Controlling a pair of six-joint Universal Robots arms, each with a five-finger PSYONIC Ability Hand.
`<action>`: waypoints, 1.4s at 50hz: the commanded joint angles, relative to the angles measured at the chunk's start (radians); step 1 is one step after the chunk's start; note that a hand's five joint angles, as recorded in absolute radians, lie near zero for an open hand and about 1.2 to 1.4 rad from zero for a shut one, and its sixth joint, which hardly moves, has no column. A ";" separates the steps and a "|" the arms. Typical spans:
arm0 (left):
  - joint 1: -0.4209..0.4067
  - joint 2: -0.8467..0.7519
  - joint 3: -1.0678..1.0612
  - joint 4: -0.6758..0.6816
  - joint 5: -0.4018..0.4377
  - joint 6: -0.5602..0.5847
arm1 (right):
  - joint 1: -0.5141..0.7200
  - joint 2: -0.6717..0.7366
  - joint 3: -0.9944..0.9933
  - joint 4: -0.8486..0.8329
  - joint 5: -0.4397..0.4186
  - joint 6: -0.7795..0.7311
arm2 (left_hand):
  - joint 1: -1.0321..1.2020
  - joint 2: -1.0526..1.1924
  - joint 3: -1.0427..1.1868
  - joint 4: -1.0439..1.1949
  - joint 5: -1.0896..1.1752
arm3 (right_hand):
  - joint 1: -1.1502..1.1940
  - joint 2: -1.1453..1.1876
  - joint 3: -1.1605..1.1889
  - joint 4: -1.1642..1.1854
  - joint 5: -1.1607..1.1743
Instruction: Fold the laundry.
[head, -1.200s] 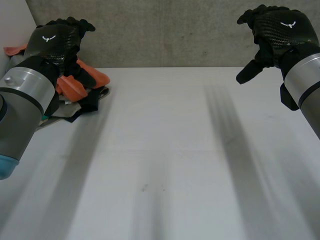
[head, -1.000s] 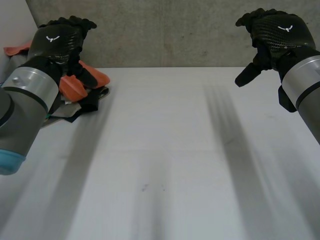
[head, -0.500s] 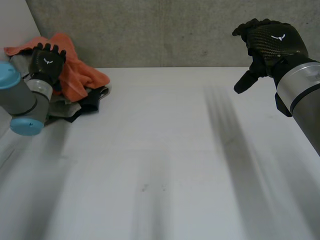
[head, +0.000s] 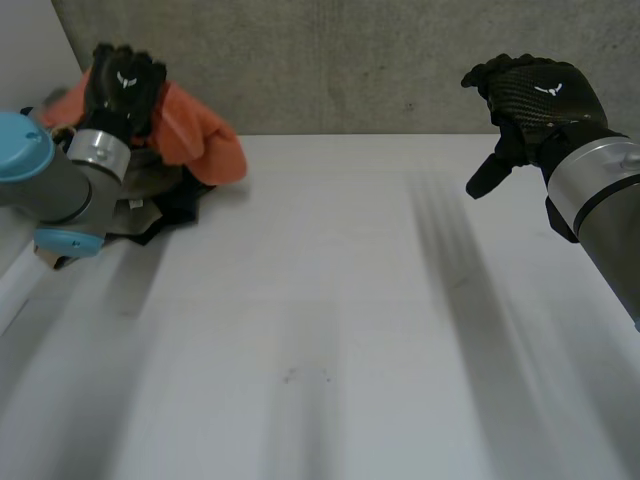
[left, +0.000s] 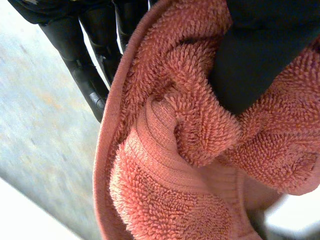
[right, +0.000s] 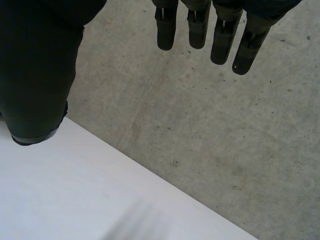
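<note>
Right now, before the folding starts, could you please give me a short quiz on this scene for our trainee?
1. True or false: the right robot hand holds cloth.
2. What does the left robot hand grip? A) orange towel B) white sock C) blue shirt
3. Fill in: the laundry pile lies at the table's far ____ corner.
Key: 1 false; 2 A; 3 left.

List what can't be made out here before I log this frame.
Pile, head view: the towel and the left arm cover most of it, so its garments cannot be told apart.
Towel, left wrist view: bunched in the left hand and cut off by the edges, so its full shape is hidden.
</note>
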 joint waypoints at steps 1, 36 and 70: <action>-0.123 0.247 -0.186 0.018 -0.012 -0.153 | 0.000 -0.008 -0.002 0.001 0.000 -0.005 | 0.429 0.246 0.258 0.201 0.353 | -0.035 -0.049 -0.036 -0.057 -0.058; -0.375 0.443 -0.484 -0.430 -0.017 -0.506 | -0.002 0.016 -0.031 0.372 -0.066 -0.428 | -0.730 -0.913 -0.901 -0.958 -0.807 | -0.035 -0.049 -0.036 -0.057 -0.058; -0.496 -0.241 0.102 -0.460 0.143 -0.241 | -0.008 0.173 0.458 -0.148 0.089 0.100 | -0.261 -0.444 -0.432 -0.489 -0.338 | -0.035 -0.049 -0.036 -0.057 -0.058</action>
